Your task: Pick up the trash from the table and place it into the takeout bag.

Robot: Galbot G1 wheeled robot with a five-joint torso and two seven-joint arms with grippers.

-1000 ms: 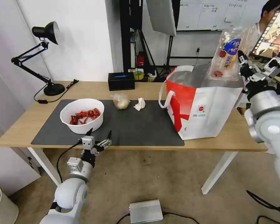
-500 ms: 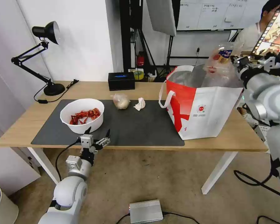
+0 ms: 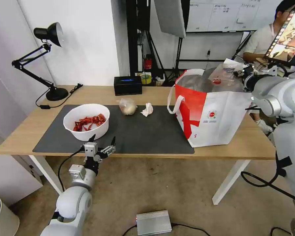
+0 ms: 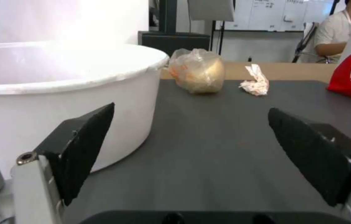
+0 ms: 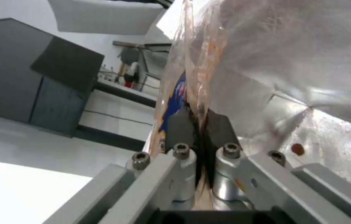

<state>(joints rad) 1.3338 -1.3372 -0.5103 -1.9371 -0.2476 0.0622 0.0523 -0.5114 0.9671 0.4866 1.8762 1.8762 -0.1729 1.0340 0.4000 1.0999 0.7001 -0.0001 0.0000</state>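
Clear plastic tray (image 3: 223,76) pinched by right pincer (image 5: 199,119) inside takeout bag (image 3: 216,114), left pincer (image 3: 102,143) wide.

Takeout bag (image 3: 216,121): white w/ red panels, silver foil lining, sm. round red logo. Bowl (image 3: 86,121): white, red shells inside. Mat (image 3: 147,134): dk grey. Table (image 3: 98,93): lt wood. Tissue (image 3: 147,109): white. Bundle (image 3: 127,106): beige, clear wrap.
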